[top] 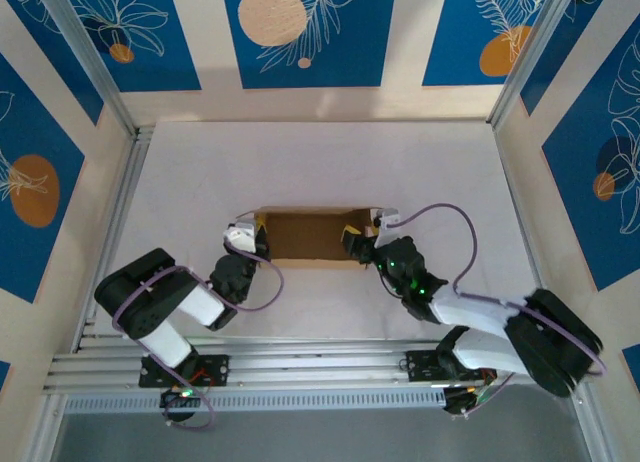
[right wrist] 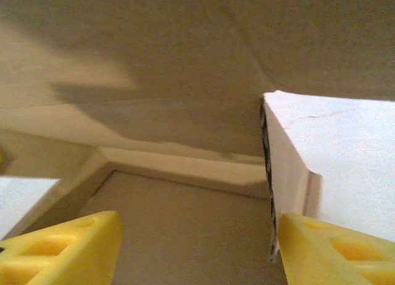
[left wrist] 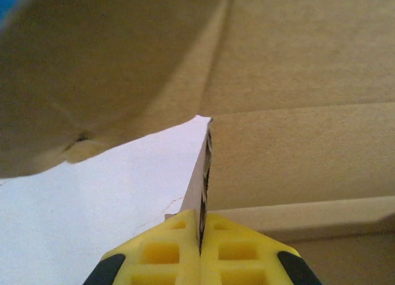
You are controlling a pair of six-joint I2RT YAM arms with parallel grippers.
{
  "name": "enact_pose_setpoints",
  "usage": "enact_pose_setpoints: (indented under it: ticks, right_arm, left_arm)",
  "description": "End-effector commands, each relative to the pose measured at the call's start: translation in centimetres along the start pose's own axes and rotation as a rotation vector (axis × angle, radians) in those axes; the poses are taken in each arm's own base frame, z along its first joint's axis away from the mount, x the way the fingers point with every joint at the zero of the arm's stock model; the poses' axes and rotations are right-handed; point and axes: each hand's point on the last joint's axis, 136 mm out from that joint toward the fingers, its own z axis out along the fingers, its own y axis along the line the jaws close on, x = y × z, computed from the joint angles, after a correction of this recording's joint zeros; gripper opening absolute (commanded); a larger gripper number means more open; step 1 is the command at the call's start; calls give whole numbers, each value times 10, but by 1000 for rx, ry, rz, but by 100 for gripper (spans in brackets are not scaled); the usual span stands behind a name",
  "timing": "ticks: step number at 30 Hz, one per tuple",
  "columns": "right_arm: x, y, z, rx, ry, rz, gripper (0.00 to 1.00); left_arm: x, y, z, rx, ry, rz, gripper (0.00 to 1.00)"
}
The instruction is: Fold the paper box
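Note:
The paper box [top: 310,237] is plain brown cardboard and lies in the middle of the white table, its panels partly raised. My left gripper [top: 256,234] is at the box's left end. In the left wrist view its yellow fingers [left wrist: 166,254] are shut on the thin edge of an upright side wall [left wrist: 203,168], with a large flap [left wrist: 123,57] leaning overhead. My right gripper [top: 356,242] is at the box's right end. It stands open [right wrist: 197,248] over the box floor [right wrist: 185,229]. The right side wall [right wrist: 285,168] stands just inside its right finger [right wrist: 336,251].
The white table [top: 320,162] runs back to blue and cream patterned walls [top: 300,32]. Aluminium rails [top: 300,367] cross the near edge by the arm bases. A purple cable [top: 440,217] loops off the right arm.

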Motion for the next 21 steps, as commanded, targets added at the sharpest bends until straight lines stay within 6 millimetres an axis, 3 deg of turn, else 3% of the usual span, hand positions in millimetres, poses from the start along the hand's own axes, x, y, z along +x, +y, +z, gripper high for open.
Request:
enact_pose_setpoints:
  ticks: [1,4,7,12,17,21]
  right_arm:
    - [19,32,-23,-180,90,-50,65]
    - [20,60,-43,-304,156,-46,58]
    - [4,57,-57,-262,208,30,54]
    - [-19,39,-63,-188,226,45,53]
    - [-17,17,-55,-126,205,64,56]
    - [-4,-1,-48,-92,236,159,56]
  left_arm:
    - [37,-7,-4,39,126,91,0]
    - [39,-9,-3,47,130,99,0]
    - [42,-10,-2,50,138,107,0]
    - [43,-9,0,39,141,97,0]
    - [38,-6,1,17,125,84,0]
    - [33,-1,2,-14,112,67,0]
